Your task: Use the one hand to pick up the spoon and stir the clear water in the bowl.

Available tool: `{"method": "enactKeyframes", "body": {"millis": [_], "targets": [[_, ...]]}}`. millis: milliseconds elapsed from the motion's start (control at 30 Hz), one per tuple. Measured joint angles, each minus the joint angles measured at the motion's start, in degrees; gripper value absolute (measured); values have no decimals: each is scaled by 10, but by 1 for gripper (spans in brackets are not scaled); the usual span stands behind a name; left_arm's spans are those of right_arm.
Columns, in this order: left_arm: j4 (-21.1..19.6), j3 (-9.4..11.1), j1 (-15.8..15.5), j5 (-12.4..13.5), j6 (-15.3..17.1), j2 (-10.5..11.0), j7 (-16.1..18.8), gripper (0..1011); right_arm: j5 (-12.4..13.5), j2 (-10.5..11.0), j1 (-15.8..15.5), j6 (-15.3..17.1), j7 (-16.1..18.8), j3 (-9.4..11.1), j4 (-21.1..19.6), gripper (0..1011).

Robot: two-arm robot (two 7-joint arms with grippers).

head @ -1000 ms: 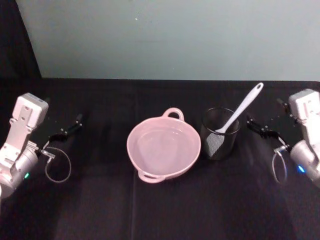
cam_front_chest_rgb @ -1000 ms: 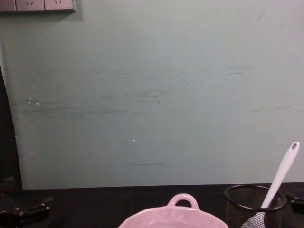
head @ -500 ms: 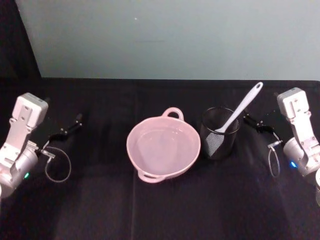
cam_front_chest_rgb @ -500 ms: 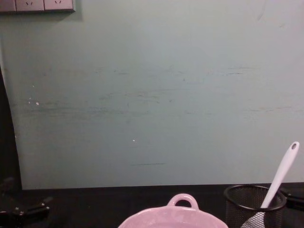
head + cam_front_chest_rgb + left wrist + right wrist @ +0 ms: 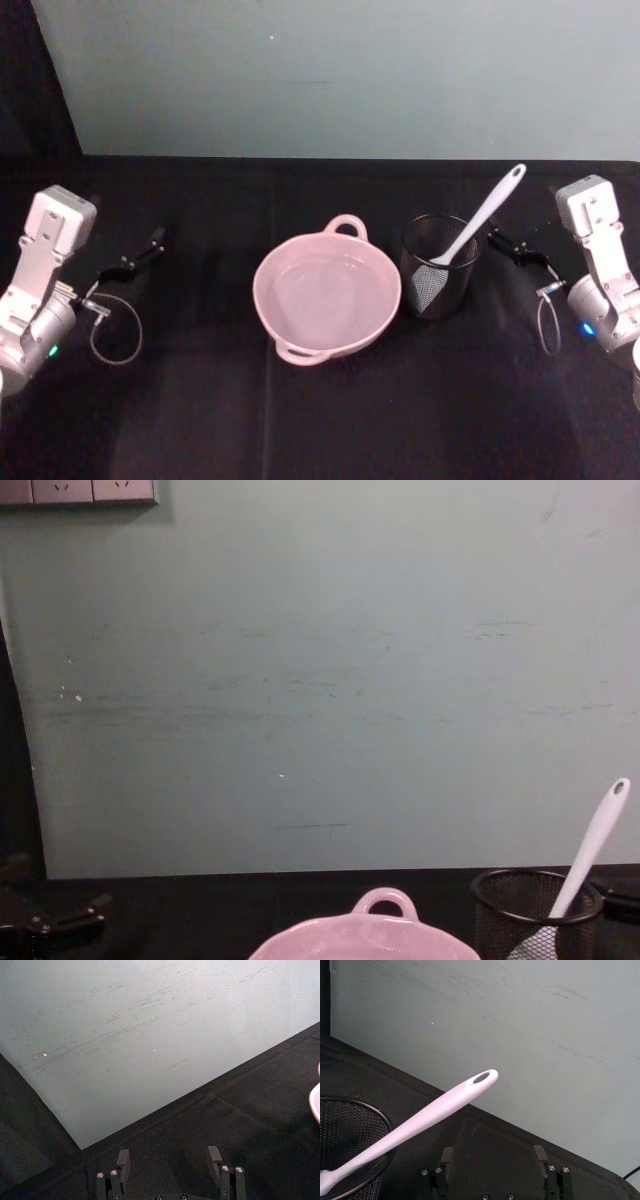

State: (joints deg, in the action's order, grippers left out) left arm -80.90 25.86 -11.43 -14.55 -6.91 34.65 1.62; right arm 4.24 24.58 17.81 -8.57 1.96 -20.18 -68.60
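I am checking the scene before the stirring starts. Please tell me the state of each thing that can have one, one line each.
spoon: standing tilted in the mesh cup, head down, handle toward the right gripper, not held.
mesh cup: upright, right of the bowl.
bowl: upright on the table, clear water inside.
right gripper: open, empty, near the spoon's handle end.
left gripper: open, empty, far left of the bowl.

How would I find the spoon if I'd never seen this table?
Look for the big pink bowl in the middle of the black table. Right beside it stands a black mesh cup. The spoon is the long white stick leaning out of that cup.
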Motion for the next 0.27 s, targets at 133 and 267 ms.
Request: {"method": "enactKeyframes", "body": {"millis": [133, 267], "targets": [[0, 0, 0, 0, 0, 0, 0, 1011, 0, 0, 0, 1, 1, 0, 0, 1003], [0, 0, 0, 0, 0, 0, 0, 1011, 1, 0, 0, 1, 2, 0, 0, 1003]]}}
